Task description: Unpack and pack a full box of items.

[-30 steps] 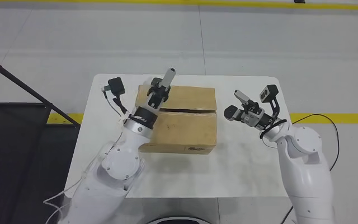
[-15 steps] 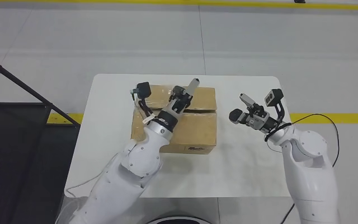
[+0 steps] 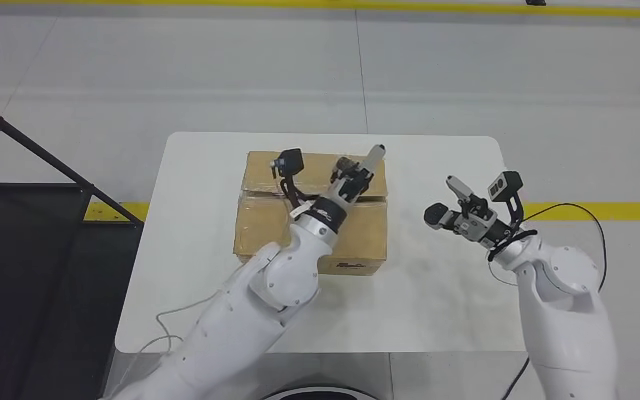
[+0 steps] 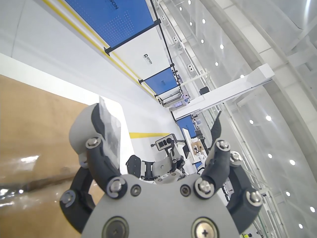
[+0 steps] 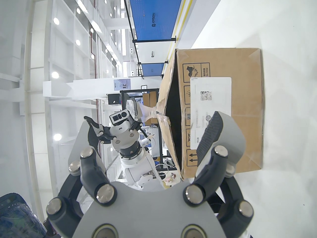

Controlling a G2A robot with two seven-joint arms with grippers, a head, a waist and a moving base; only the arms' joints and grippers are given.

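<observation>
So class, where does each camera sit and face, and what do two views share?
Top view: above the arms, looking down at table, box; left gripper, right gripper show.
Left wrist view: left wrist, facing over the box; left gripper shows.
Right wrist view: right wrist, facing the box's labelled end; right gripper shows.
Wrist views share the box.

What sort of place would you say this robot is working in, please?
Probably a large industrial hall or robot test facility: rows of round ceiling lights high overhead, blue partition panels on black frames, and yellow lines on the pale floor beside the white table.
</observation>
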